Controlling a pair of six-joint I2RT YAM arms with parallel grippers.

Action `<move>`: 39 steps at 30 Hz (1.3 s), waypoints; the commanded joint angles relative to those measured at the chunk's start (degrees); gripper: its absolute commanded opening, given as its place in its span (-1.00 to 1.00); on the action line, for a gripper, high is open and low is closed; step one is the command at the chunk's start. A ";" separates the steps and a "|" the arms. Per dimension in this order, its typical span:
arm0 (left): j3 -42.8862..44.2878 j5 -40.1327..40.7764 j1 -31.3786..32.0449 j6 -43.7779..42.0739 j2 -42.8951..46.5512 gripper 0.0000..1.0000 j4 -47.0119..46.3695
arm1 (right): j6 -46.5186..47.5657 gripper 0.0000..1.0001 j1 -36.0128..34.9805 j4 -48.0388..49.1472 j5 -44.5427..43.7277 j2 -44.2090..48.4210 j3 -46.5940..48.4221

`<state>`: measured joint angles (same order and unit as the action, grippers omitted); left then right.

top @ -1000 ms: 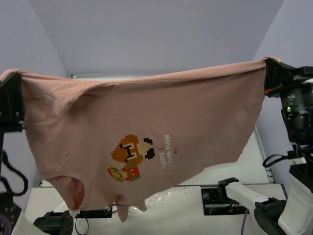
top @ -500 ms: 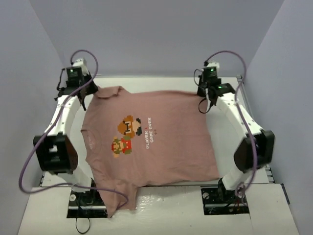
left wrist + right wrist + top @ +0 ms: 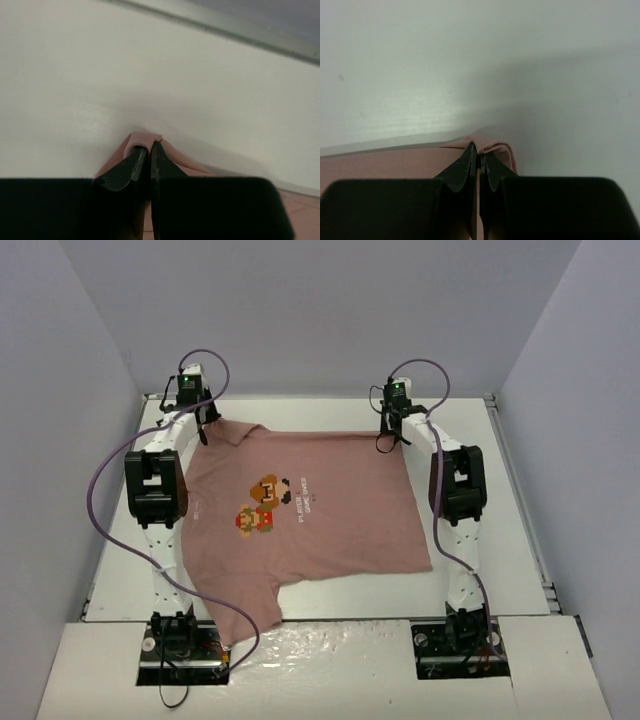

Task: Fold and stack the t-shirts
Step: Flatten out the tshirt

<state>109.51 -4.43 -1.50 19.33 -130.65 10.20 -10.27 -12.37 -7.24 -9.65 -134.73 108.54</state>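
The salmon-pink t-shirt [image 3: 330, 530] lies spread flat, graphic up, mid-bench [image 3: 505, 490]. The left end effector [image 3: 146, 150] and the right end effector [image 3: 479, 157] each pinch tight one of its corners near the bench's far edge.

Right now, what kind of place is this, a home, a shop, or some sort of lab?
Most likely a robot lab work cell: plain lavender-grey walls box in a white tabletop, two white-and-black robot arms are bolted at its near edge, and a dusty salmon-pink cotton t-shirt lies spread between them.
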 commanded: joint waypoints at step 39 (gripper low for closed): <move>-32.07 4.62 6.36 10.98 18.37 0.24 15.29 | -17.06 0.24 0.24 5.62 1.15 23.20 -41.72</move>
<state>73.86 -1.48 5.50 29.63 -108.82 24.80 -25.27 -13.61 -1.37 -3.66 -110.94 69.29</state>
